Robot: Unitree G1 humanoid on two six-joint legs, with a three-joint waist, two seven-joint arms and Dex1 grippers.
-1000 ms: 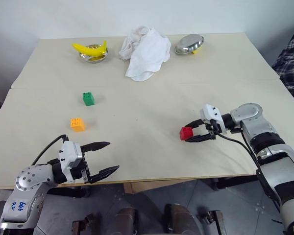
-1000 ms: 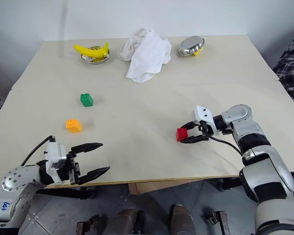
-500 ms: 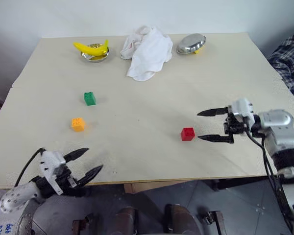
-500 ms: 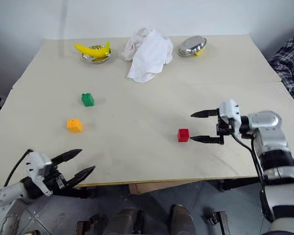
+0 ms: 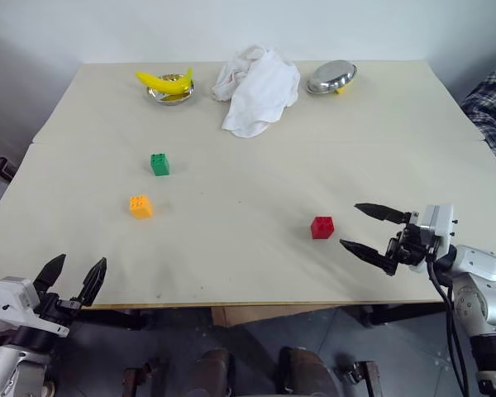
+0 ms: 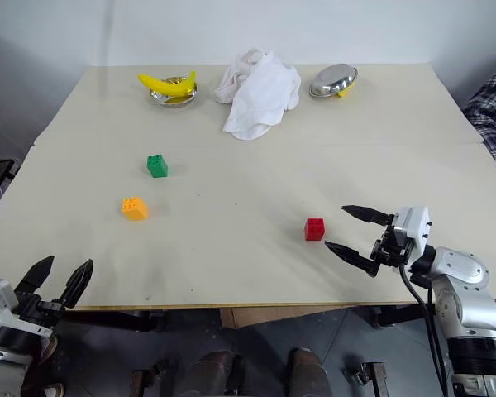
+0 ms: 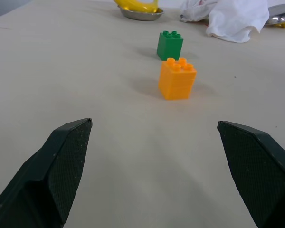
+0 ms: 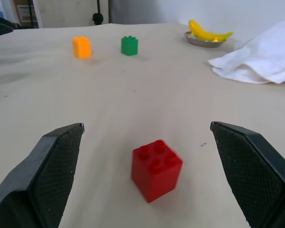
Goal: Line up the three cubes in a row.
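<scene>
While the red cube sits alone on the right half of the table, the green cube and orange cube stand near each other on the left half, green farther back, orange nearer the front edge; all three rest upright, studs up, none touching another.

Red cube: lies just to the left of the right hand, directly in front of its spread fingers, apart from them, nothing held. This is the nearer arm to it by a wide margin.

Orange and green cubes: lie ahead of the left hand, which hangs at the near left edge of the table, fingers spread, empty. Orange is closer to it; green lines up almost straight behind orange.

Judgement: red is the odd one out, well apart from the pair; the row likely turns on moving the other two.

Far edge: banana in a metal dish, white cloth, second metal dish.
</scene>
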